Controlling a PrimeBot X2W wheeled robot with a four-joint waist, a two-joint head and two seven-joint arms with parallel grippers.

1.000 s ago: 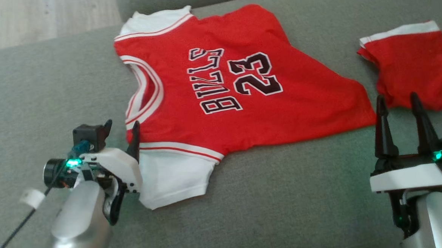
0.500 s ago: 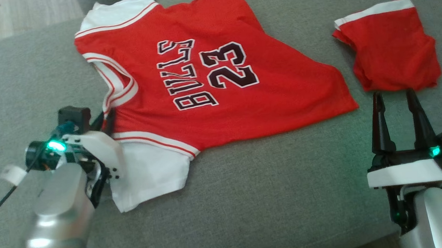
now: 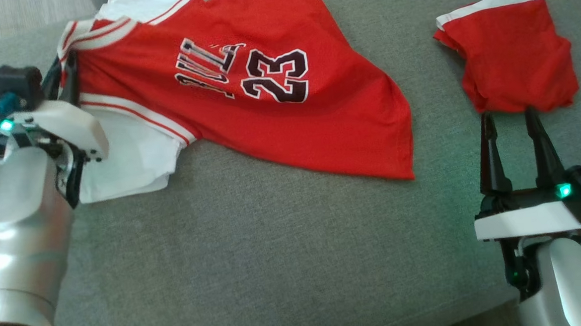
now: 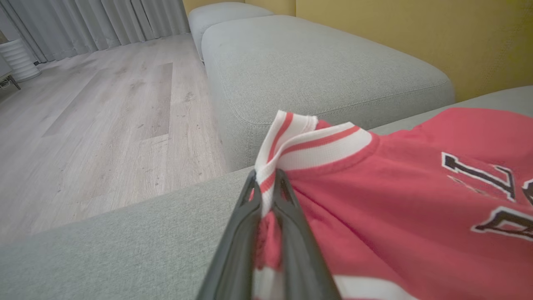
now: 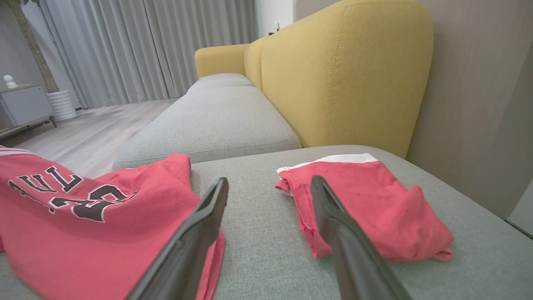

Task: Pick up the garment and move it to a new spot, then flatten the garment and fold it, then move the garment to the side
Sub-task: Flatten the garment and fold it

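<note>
Ok, head view: left pincer (image 3: 64, 70) is clenched on the neck-side trim (image 3: 97, 35) of the red basketball jersey with white sleeves and black "23" (image 3: 288, 113), at the far left of the grey fabric sofa cushion (image 3: 275, 253). Gripped edge is raised. The rest sags from it, hem corner lying near mid-cushion. Right pincer (image 3: 509, 117) is spread wide and empty, tips just short of the small folded red shorts with white waistband (image 3: 513, 57), which sit well apart from the jersey.

Left wrist view: both dark fingers (image 4: 233, 233) pinch a bunched fold of that white-and-red striped trim, red cloth running down between them.

Right wrist view: fingers apart, bare cushion between them, jersey hem on one side, shorts on the other, yellow sofa backrest (image 5: 345, 83) behind.

Step, my read: pick-up part of step one, grasp made, garment starting to come up. Next move calls for opening the left pincer and letting the jersey go about where it is. Single-point grip, so expect it to land bunched. Flattening likely needs the right arm.

Versus a second ago: left pincer stood wide open at the trim, now it's closed on it. Jersey lay flat with "BULLS" readable; now the lettering is creased and the neck side is up. Whole frame has shifted too, so the camera moved. Right pincer unchanged.
</note>
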